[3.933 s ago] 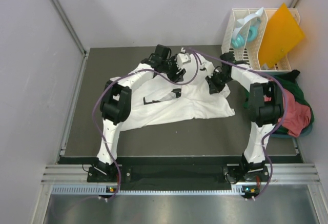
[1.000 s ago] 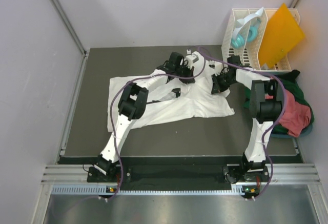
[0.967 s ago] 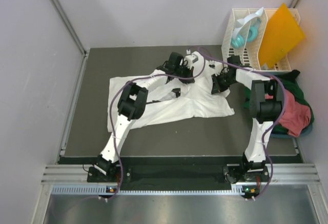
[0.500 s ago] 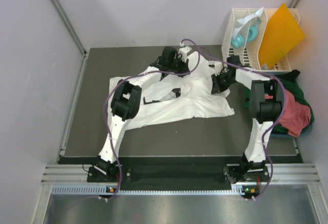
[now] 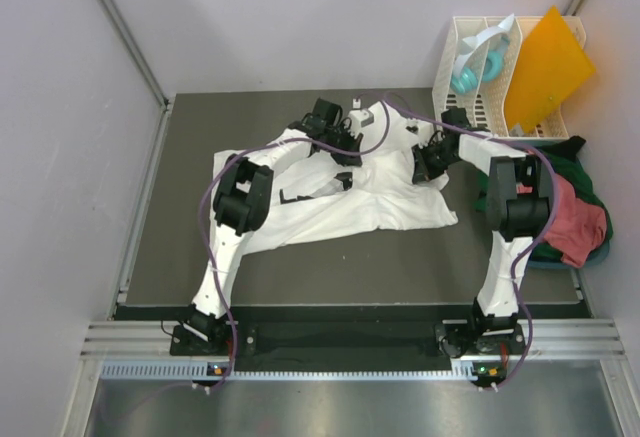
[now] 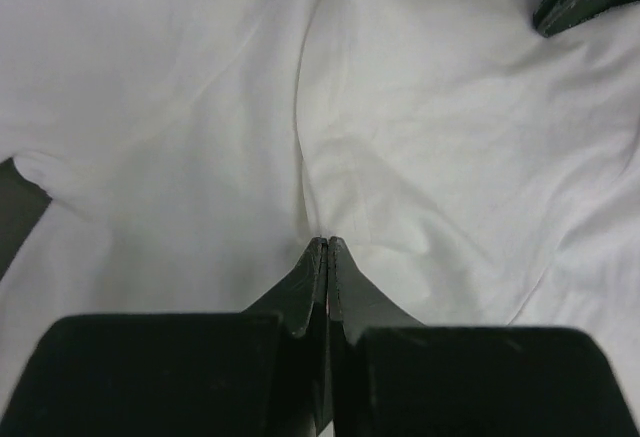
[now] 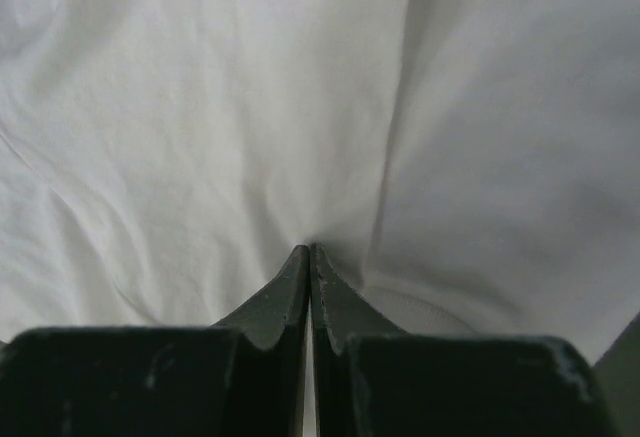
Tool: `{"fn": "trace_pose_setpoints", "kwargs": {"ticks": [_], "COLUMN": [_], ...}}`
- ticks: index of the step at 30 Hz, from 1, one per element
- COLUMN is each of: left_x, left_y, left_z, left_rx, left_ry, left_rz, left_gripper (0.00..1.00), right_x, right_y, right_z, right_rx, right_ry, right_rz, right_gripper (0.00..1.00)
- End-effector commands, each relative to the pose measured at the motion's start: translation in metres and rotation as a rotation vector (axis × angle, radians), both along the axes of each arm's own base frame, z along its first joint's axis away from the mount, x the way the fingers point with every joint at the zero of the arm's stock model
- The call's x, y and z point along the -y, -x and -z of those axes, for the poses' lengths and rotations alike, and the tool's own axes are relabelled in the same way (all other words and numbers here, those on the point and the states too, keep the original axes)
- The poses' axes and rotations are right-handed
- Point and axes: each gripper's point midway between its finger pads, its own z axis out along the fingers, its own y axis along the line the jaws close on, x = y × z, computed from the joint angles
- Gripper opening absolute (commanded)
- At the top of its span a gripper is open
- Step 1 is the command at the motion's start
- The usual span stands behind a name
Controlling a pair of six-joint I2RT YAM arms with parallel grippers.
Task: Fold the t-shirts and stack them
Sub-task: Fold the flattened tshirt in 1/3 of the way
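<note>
A large white t-shirt [image 5: 330, 212] lies spread and wrinkled on the dark mat [image 5: 190, 157]. My left gripper [image 5: 346, 154] sits at the shirt's middle. In the left wrist view the gripper [image 6: 327, 243] is shut, and creases in the white cloth [image 6: 180, 107] run into its tips. My right gripper [image 5: 423, 166] is at the shirt's far right part. It [image 7: 309, 250] is also shut, with folds of white cloth [image 7: 180, 107] gathering at its tips. A salmon-red t-shirt [image 5: 580, 225] and a dark green t-shirt [image 5: 572, 160] lie bunched at the mat's right edge.
A white slatted rack [image 5: 480, 97] stands at the back right, holding a stiff orange sheet [image 5: 545, 67] and a teal object [image 5: 468, 75]. Grey walls close in on the left and back. Purple cables loop over both arms.
My left wrist has moved a little to the front and right, and its cable loop has shifted. The right arm and the shirt's outline look unchanged.
</note>
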Motion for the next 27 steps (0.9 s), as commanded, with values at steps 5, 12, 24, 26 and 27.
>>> {"fn": "trace_pose_setpoints", "kwargs": {"ticks": [5,12,24,26,27], "left_x": [-0.001,-0.004,-0.022,-0.027,-0.032], "left_y": [0.002,0.013,-0.008,-0.017,-0.023], "left_z": [-0.03,-0.03,0.006,0.007,0.009], "left_rx": [0.051,0.019,0.039,0.075,0.095], "left_ry": [0.002,0.002,-0.121,-0.152,-0.18], "left_rz": [0.069,0.104,-0.011,-0.044,-0.063], "left_gripper": [0.0,0.0,0.0,0.0,0.0], "right_x": [-0.003,-0.004,-0.008,-0.008,-0.008], "right_y": [0.006,0.007,0.004,0.004,0.004], "right_z": [0.013,0.016,0.018,0.018,0.018], "right_rx": [-0.013,-0.018,-0.023,-0.022,-0.023], "right_ry": [0.062,0.071,0.076,0.078,0.081], "right_rz": [-0.02,-0.027,-0.037,-0.037,-0.038], "right_gripper": [0.0,0.0,0.0,0.0,0.0]}}
